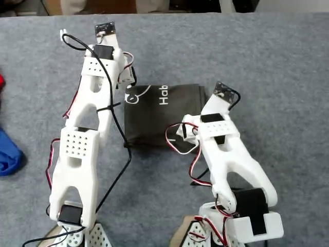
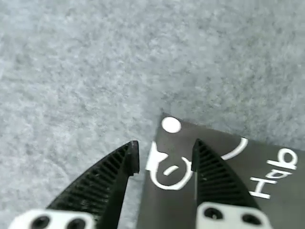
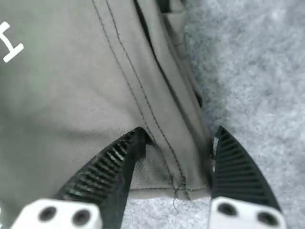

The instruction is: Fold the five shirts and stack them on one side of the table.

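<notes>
Our left claw [image 2: 164, 151] and right claw [image 3: 180, 136] straddle edges of the black shirt [image 1: 159, 116], both open and empty. We should pinch together, lifting evenly.

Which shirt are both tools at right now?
The black shirt with white print, mid-table; the blue shirt lies bunched far to the side.

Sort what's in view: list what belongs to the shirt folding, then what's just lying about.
Job:
black shirt, folded
left gripper, open at its printed corner
right gripper, open over its hem
blue cloth and red cloth at the edge of the table, likely shirts

Lying about:
brown thing beyond the table's far edge
</notes>
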Robot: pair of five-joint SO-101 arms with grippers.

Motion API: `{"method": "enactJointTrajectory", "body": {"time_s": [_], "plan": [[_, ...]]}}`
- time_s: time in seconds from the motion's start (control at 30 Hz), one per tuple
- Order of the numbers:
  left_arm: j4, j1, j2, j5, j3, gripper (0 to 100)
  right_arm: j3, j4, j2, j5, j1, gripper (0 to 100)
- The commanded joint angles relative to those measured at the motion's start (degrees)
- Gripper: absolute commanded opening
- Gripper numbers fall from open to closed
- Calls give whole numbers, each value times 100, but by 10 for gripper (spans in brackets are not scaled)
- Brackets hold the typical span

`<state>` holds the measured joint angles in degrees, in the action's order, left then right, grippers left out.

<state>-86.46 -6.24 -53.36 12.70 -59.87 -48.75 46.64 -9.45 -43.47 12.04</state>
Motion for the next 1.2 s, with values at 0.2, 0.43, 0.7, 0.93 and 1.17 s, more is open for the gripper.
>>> {"method": "enactJointTrajectory", "body": {"time_s": [0.2, 0.43, 0.7, 0.93, 1.17], "plan": [[97, -88, 119, 730, 536, 285, 136, -79, 13, -26, -136, 235], [378, -97, 119, 756, 818, 245, 136, -79, 13, 0, -136, 235], [519, -273, -312, 756, 607, 136, 110, -79, 13, 0, -145, 235], [484, -343, -418, 756, 475, 86, 101, -62, 13, 0, -136, 235], [484, -378, -418, 756, 475, 24, 101, -44, 13, 0, -136, 235]]}}
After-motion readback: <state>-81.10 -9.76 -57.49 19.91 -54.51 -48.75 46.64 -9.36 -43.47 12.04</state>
